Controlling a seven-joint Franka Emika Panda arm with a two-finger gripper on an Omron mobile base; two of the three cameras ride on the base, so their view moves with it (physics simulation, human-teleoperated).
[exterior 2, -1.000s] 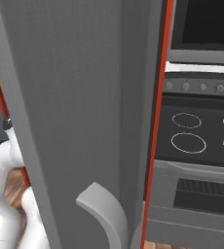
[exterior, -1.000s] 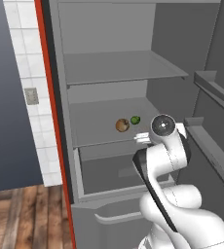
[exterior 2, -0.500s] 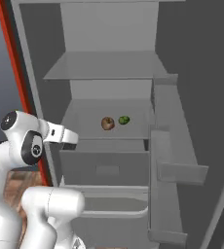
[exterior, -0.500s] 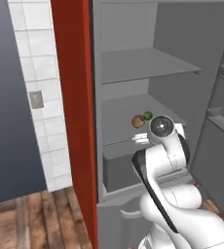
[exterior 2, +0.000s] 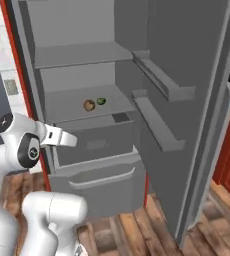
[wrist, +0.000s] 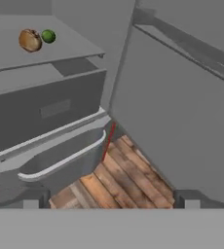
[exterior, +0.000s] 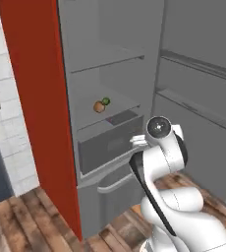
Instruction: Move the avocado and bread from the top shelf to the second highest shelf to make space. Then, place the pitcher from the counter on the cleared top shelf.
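Lying side by side mid-shelf, the bread and avocado are not gripped, nothing is held between the gripper's parted tips, and only the pitcher step is judged outstanding.

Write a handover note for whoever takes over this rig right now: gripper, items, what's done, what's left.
Gripper: open, holding nothing, pointing forward in front of the open fridge.
Bread and avocado: side by side on the second shelf, bread to the left.
Top shelf: bare.
Done, by the look of it: both foods are on the second shelf.
Left: fetch the pitcher from the counter and stand it on the top shelf.
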